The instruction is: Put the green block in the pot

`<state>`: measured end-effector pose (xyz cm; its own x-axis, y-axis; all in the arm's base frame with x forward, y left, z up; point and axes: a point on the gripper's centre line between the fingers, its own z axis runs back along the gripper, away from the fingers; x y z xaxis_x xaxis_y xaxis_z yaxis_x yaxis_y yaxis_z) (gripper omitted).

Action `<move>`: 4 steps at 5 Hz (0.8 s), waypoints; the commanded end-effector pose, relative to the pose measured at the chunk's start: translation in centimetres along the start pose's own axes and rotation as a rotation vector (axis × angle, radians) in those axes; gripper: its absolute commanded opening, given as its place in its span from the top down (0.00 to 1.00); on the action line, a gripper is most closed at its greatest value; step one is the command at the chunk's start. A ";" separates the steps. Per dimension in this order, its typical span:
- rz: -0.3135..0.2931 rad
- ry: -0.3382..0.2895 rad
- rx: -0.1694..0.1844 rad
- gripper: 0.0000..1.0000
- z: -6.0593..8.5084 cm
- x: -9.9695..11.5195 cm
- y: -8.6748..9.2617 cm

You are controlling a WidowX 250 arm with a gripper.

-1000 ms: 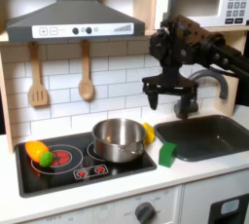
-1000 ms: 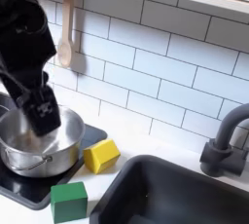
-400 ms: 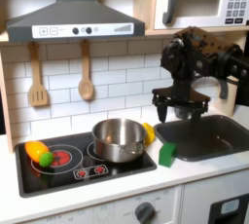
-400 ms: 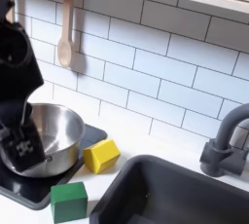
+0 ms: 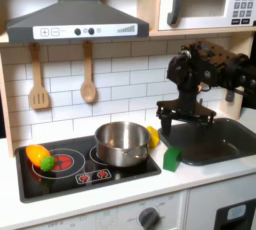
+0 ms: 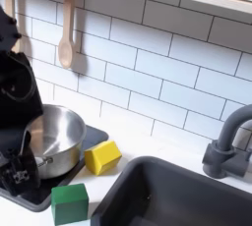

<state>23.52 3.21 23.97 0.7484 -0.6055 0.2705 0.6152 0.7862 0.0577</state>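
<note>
In the first exterior view my gripper (image 5: 187, 122) hangs over the sink (image 5: 215, 139), fingers apart and empty. The green block (image 5: 172, 158) sits on the surface between the pot (image 5: 122, 143) and the sink. In the second exterior view the green block (image 6: 70, 203) lies in front of the yellow block (image 6: 101, 157), beside the pot (image 6: 54, 141).

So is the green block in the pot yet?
Not yet. The green block sits on the counter beside the pot, apart from the gripper.
</note>
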 end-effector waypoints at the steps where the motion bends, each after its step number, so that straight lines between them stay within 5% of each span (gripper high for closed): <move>1: -0.009 -0.005 -0.044 0.00 -0.8 0.1 -1.0; 4: 0.000 -0.055 -0.017 0.00 0.1 0.5 -1.3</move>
<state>23.11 1.91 24.09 0.7331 -0.5980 0.3239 0.6206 0.7831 0.0411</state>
